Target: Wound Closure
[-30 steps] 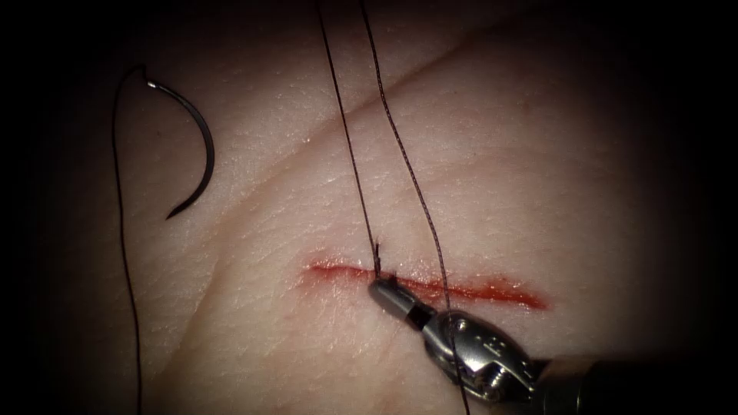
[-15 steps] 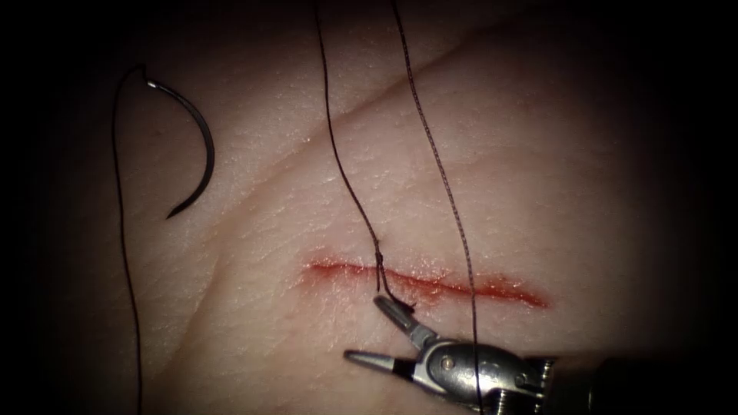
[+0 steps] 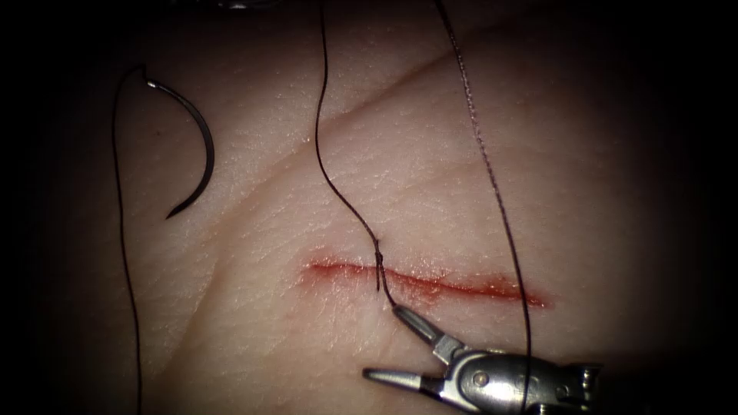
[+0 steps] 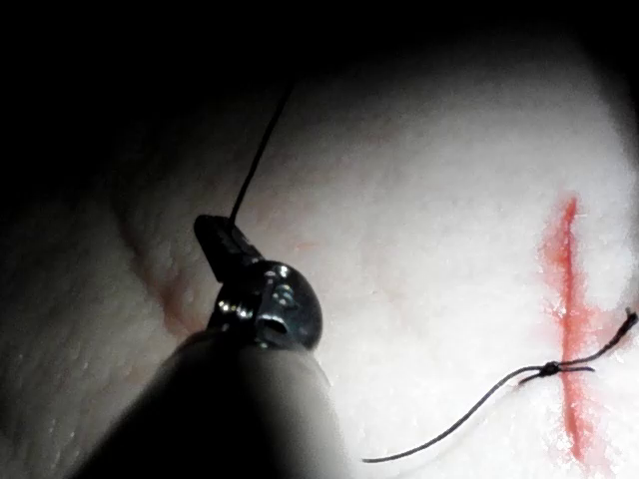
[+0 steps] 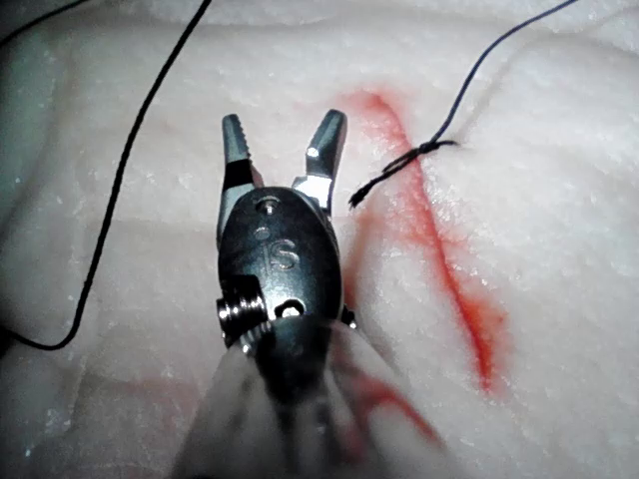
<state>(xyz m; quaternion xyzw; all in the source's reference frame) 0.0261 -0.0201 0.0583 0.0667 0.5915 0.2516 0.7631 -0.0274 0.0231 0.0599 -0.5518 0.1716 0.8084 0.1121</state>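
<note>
where the endoscope looks down on the wound, findings run as follows.

right tool (image 3: 388, 342): jaws spread wide, holding nothing; upper jaw tip lies just below the cut, close to the short thread tail under the knot; lower jaw points left over bare tissue.
right tool, own wrist view (image 5: 285, 140): both toothed jaws parted with clear tissue between them; the frayed tail end sits just beside one jaw tip, whether touching cannot be told.
left tool (image 4: 225, 244): seen in the left wrist view, jaws closed on a strand of thread (image 4: 262, 160) that runs away from the tip.
needle (image 3: 196, 150): lies free on the tissue (image 3: 538, 192), well left of the cut, not in the tissue and held by neither tool; thread trails from its blunt end down the left edge of view.
knot (image 3: 378, 250): sits at the cut (image 3: 430, 284), left of its middle; one strand rises from it to the top edge, a second strand crosses the cut's right end and passes over the right tool.
red fluid (image 3: 500, 290): lines the cut, heaviest toward the right end.
open room: bare tissue between needle and cut, and right of the cut.
</note>
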